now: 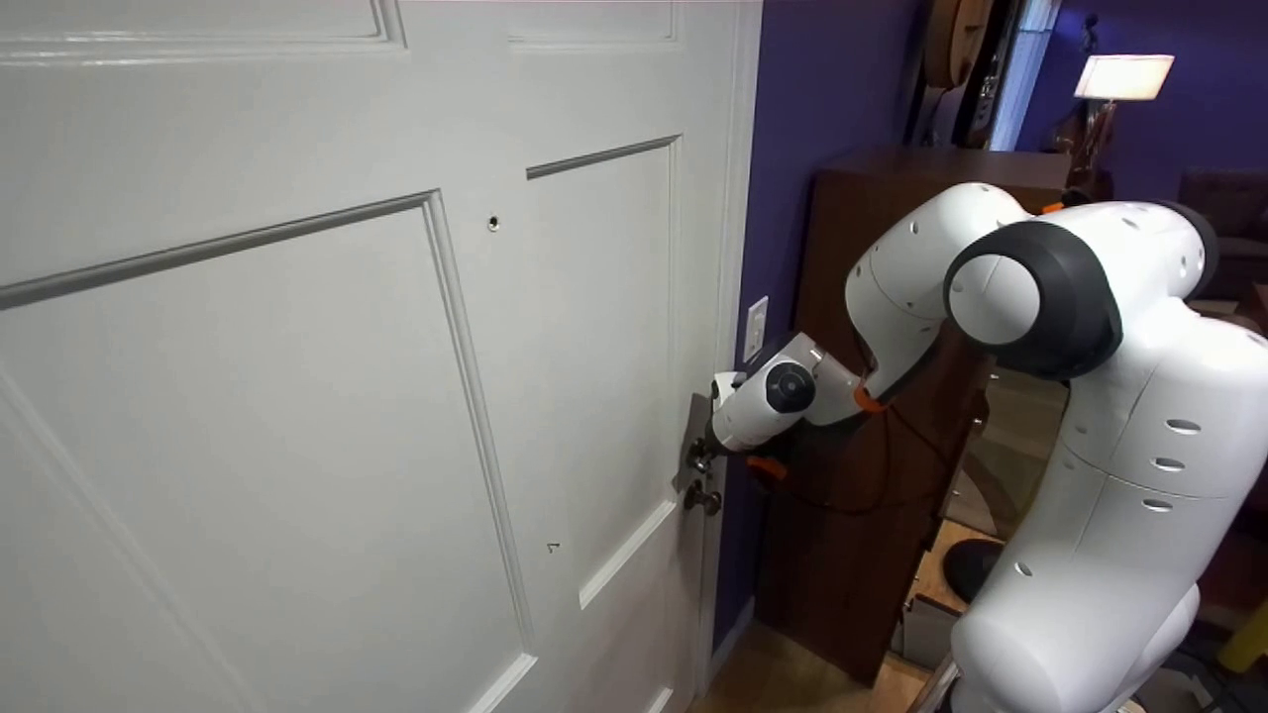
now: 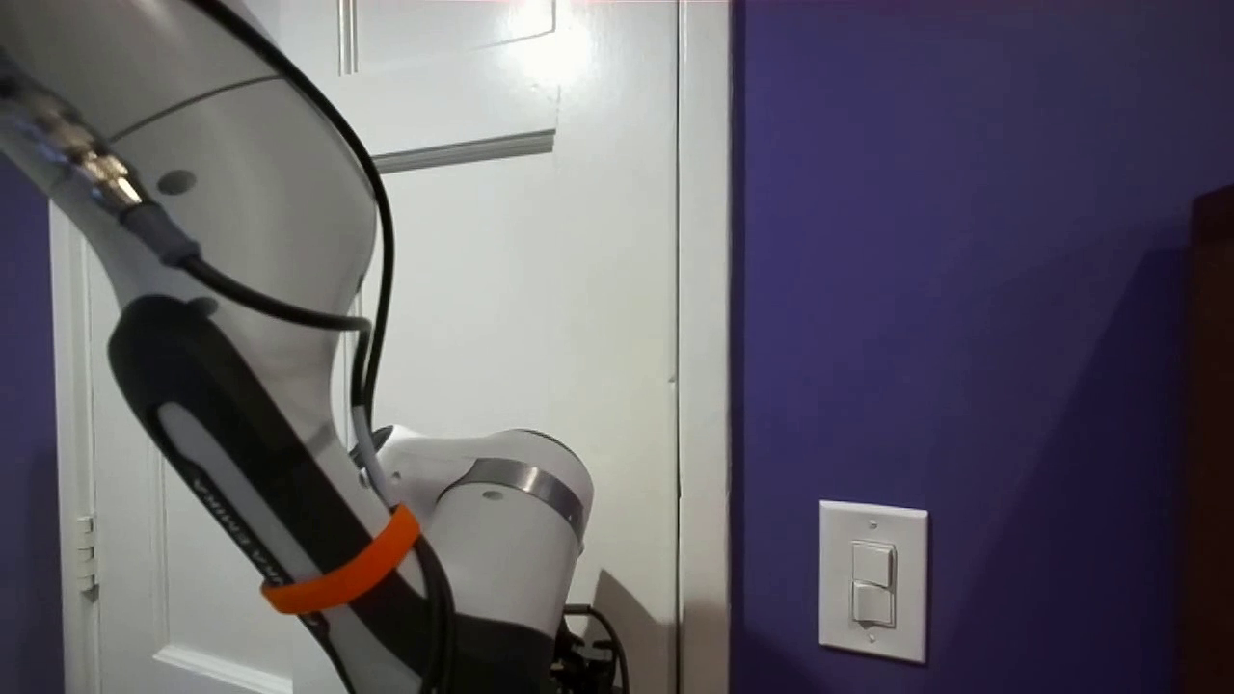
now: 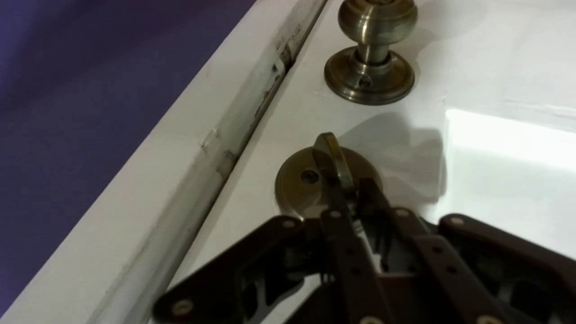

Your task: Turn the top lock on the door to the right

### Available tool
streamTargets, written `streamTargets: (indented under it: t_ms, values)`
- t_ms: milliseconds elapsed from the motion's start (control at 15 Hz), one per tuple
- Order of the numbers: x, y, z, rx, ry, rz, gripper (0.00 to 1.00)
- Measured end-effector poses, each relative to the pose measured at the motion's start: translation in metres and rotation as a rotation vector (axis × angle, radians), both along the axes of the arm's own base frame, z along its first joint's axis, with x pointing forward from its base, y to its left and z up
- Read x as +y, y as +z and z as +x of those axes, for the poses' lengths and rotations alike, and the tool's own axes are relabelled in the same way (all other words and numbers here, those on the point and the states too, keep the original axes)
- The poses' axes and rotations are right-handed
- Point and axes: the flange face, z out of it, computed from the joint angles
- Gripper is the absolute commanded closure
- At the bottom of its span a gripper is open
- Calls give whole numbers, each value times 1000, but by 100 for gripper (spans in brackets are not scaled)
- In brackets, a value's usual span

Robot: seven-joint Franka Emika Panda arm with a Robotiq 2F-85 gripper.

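Apparently the step in hand is gripping before the turn: the Robotiq gripper (image 3: pixel 352 193) straddles the thumb-turn (image 3: pixel 337 155) of the brass-toned deadbolt (image 3: pixel 290 184), which sits near the edge of the white panelled door (image 1: pixel 604 327), above the doorknob (image 1: pixel 703 498) in an exterior view. Its jaws stand narrow, though I cannot tell whether both sides press. Next should come a firm pinch, then a steady twist rightward about the deadbolt's centre.

It's a home rm, w/ lit shaded lamp (image 1: pixel 1124 77), purple walls (image 2: pixel 964 270) & white panelled door (image 1: pixel 327 426).
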Motion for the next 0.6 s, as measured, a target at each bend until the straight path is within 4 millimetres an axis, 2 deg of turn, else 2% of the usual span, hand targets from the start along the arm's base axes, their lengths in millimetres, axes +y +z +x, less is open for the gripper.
streamTargets:
  t_ms: [600]
  values:
    - [-2,0,-3,-42,-139,109,96]
